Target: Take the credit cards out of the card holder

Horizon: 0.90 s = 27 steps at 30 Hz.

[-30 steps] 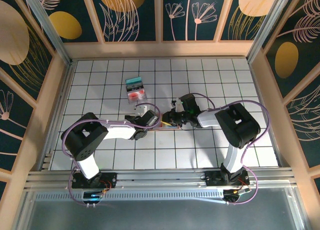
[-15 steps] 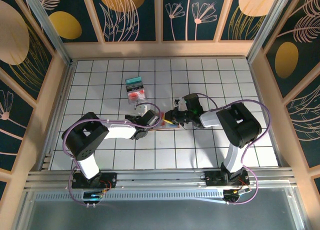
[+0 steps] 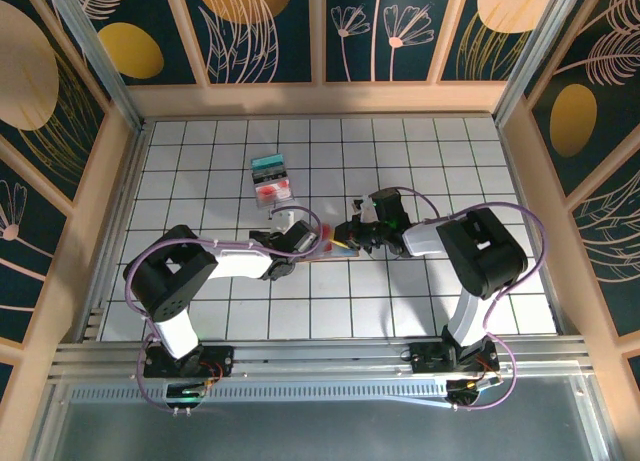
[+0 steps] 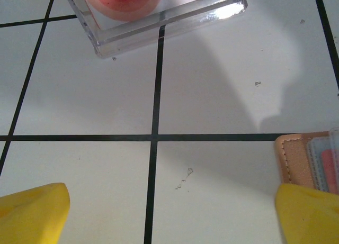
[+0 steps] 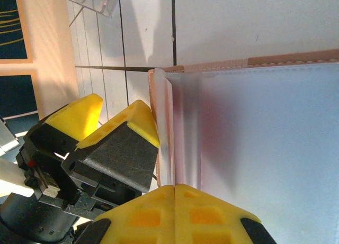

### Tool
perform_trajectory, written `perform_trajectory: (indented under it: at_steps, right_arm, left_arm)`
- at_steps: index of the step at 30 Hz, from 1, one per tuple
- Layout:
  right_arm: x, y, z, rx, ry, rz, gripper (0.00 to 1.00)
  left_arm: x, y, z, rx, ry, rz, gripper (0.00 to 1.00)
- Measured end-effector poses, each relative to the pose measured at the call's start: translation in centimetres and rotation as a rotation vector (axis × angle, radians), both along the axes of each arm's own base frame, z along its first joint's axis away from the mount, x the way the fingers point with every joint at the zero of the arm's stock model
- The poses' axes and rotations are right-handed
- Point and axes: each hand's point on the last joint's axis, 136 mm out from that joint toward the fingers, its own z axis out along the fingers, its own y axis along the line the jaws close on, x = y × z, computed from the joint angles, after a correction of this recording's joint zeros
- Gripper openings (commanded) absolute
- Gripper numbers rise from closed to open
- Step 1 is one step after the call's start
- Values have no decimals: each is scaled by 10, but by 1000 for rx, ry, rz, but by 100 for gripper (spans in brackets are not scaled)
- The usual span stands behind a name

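Holder: card holder (image 3: 334, 249) lying open on worktop (image 3: 420, 151), centre, between both arms.
Left pincer (image 4: 169, 212): spread wide at holder's left edge.
Right pincer (image 5: 175, 193): pressed together at clear pocket's edge.
Advice: pin holder flat; slide card out level.

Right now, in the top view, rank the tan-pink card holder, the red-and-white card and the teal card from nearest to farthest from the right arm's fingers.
1. Tan-pink leather-like card holder: right at the right fingers, mid-table.
2. Red-and-white clear-edged card: farther back, to the left.
3. Teal rectangular card: just behind that one, farthest back.
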Motion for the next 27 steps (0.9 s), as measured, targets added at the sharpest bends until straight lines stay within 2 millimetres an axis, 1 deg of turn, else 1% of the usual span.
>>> perform_trajectory:
  at_steps: [7, 10, 14, 18, 21, 22, 27]
  right_arm:
    - [0, -1, -2, -10, 2, -6, 0]
    - [0, -2, -3, -15, 5, -8, 0]
    - [0, -2, -3, -15, 5, -8, 0]
    - [0, -2, -3, -15, 5, -8, 0]
    - [0, -2, -3, -15, 6, -8, 0]
    - [0, -2, -3, -15, 6, -8, 2]
    - [-1, -1, -3, -14, 5, -6, 11]
  left_arm:
    - [-5, 4, 6, 26, 19, -21, 99]
    - [-6, 2, 14, 20, 19, -41, 99]
    - [-2, -5, 26, 3, 6, -67, 99]
    - [2, -14, 30, -12, 5, -98, 99]
    - [3, -19, 29, -15, 9, -116, 99]
    - [5, -21, 28, -11, 12, -119, 99]
    - [5, -23, 8, 22, 48, -131, 99]
